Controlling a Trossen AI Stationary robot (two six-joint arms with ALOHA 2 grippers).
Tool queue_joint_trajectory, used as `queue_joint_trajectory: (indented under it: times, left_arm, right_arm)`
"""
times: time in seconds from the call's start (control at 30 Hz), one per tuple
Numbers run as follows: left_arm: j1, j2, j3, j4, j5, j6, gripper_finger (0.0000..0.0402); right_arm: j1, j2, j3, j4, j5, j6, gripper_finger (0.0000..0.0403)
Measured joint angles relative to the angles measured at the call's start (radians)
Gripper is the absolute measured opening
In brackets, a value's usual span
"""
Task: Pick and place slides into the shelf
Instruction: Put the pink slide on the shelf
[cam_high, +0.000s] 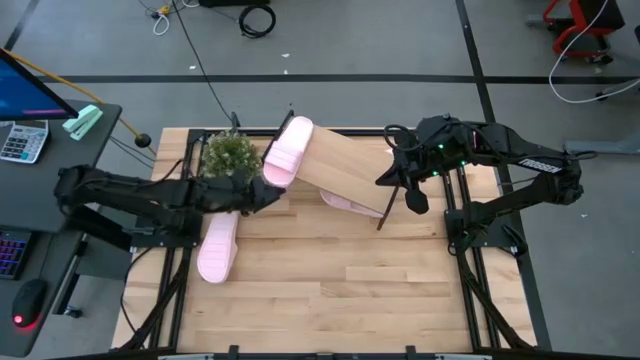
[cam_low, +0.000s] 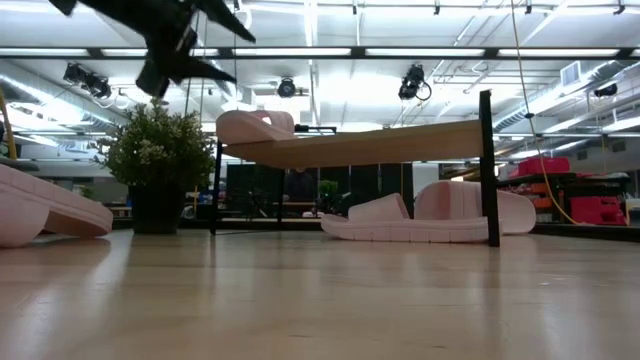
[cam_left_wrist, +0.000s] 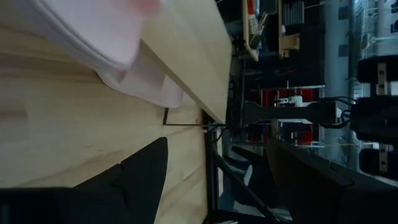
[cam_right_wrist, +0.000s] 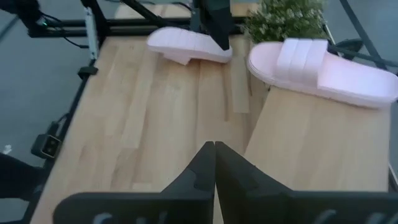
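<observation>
Slide on shelf, just beyond spread left fingers; right fingers pressed together.

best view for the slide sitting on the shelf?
Right wrist view: the slide shows whole, strap up, at the shelf edge. High view shows it smaller from above. Low view catches only its side profile. Left wrist view shows a cropped pink edge.

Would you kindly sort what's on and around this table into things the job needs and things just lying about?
Job:
shelf
slide on shelf
slide under shelf
slide on table
left tool
right tool

Lying about:
plant
calculator
mouse
</observation>
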Motion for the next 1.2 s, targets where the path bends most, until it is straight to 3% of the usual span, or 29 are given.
queue_joint_trajectory:
  times: [0.23,0.4,0.8,1.0,1.2]
  left_arm:
    - [-0.197,0.009,0.124,-0.222,-0.251,-0.060,0.0281]
    - [-0.302,0.085,0.248,-0.331,-0.356,-0.084,0.0273]
    - [-0.417,0.449,0.608,-0.647,-0.336,-0.217,0.0241]
    - [-0.468,0.557,0.686,-0.708,-0.313,-0.287,0.0233]
    - [-0.507,0.577,0.693,-0.762,-0.276,-0.295,0.0231]
  right_arm:
    - [0.000,0.000,0.000,0.017,-0.026,-0.029,0.0014]
    - [0.000,0.000,0.000,0.037,-0.018,-0.060,0.0018]
    - [0.004,0.000,0.000,0.026,-0.115,-0.071,0.0018]
    - [0.063,0.000,0.000,0.007,-0.126,-0.070,0.0020]
    - [0.129,0.000,0.000,0.008,-0.074,0.022,0.0017]
